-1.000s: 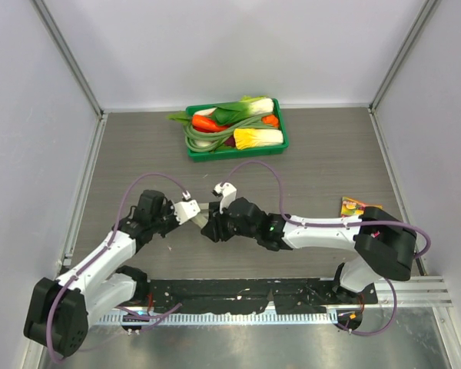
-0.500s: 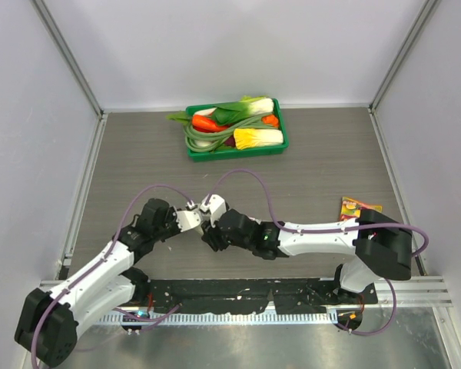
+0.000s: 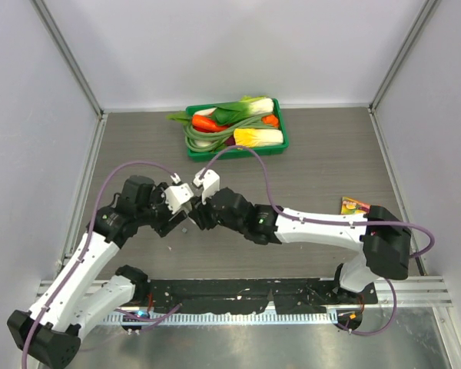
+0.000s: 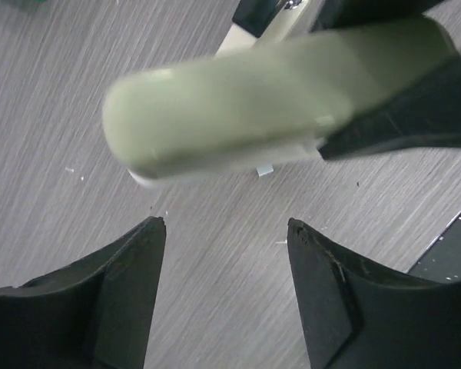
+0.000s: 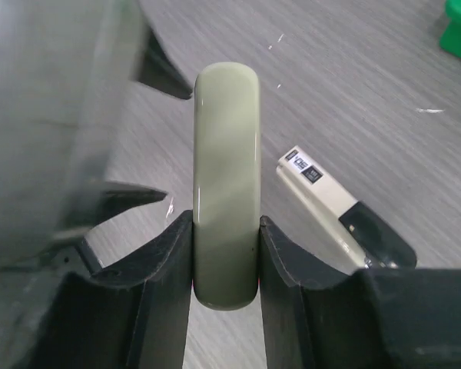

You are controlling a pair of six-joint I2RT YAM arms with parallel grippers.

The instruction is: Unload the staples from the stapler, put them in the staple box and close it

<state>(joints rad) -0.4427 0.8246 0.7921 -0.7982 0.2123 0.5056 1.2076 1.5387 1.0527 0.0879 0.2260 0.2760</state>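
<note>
Grey wood-grain counter (image 3: 323, 161) walled in white, seen from above, with two arms bolted at its near edge, their hands meeting left of centre. Right hand (image 5: 226, 219) is clamped on a plain beige-grey stapler (image 5: 227, 138), one black finger pressed to each long side, holding it above the counter. Left hand (image 4: 227, 223) faces its rounded end with fingers spread apart, gripping nothing. Just beside the right hand's fingers, lower down, is the stapler (image 5: 323, 196) with a cream body, a white label and a black end that passes behind one finger; whether it rests on the counter I cannot tell. Tiny pale slivers (image 5: 429, 111) dot the counter, too small to identify. Further right lies a small yellow-and-red packet (image 3: 356, 206). By the far wall sits a green tray (image 3: 215, 154) of vegetables (image 3: 250, 138)
</note>
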